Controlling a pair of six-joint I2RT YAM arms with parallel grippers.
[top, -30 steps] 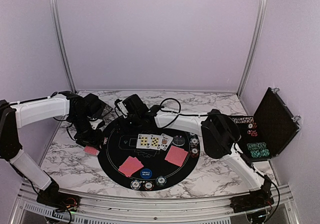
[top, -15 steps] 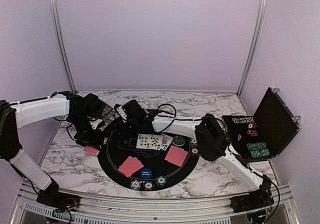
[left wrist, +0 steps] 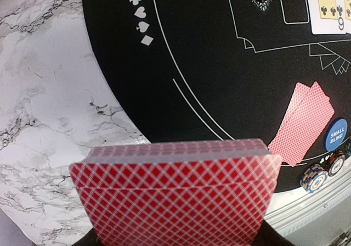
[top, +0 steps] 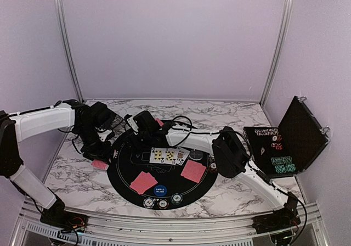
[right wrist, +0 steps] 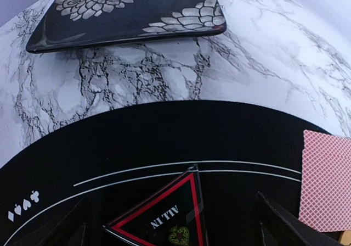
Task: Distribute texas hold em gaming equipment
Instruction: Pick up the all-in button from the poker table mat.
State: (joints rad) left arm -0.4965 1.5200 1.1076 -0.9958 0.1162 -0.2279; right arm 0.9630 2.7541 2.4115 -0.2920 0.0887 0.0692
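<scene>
Right gripper wider above triangular marker; left gripper's deck unmoved

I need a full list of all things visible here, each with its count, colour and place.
mat: one, black, table centre
face-up cards: three, white, mid-mat
face-down cards: two pairs, red, mat's near half
deck: one, red-backed, held left of mat
blue button: one, mat's near edge
chips: three, striped, beside blue button
marker: one, black, red-bordered, mat's far side
plate: one, dark, flowered, beyond mat
case: one, black, open, far right
left tool: shut on deck
right tool: open, astride marker
</scene>
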